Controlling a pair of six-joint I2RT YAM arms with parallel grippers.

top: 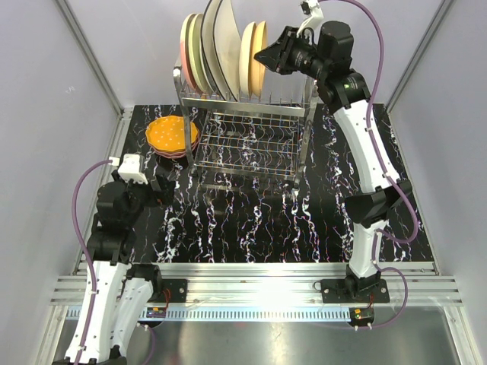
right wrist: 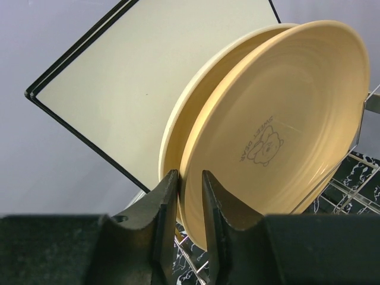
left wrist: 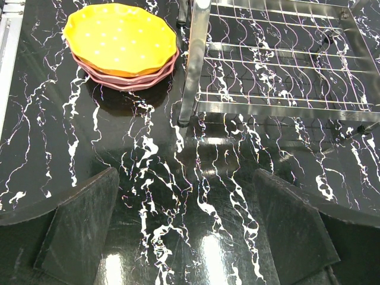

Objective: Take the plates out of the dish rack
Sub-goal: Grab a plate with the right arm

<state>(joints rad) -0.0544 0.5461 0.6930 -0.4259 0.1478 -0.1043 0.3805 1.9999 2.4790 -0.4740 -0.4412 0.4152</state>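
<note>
At upper centre of the overhead view, the chrome dish rack (top: 251,141) holds upright plates (top: 217,46). The right gripper (right wrist: 190,181) is closing its jaws on the rim of the outermost cream round plate (right wrist: 279,119). At left, the left gripper (left wrist: 185,175) hovers over the black counter (left wrist: 148,148), jaws released, near an orange plate (left wrist: 119,38) stacked on pink plates (left wrist: 127,83).

Pale grey-lilac walls (top: 46,76) close me in on three sides. My table (top: 228,228) is black with white marble veins. Light glares off it beside the metal rail (top: 251,277) along its near edge.
</note>
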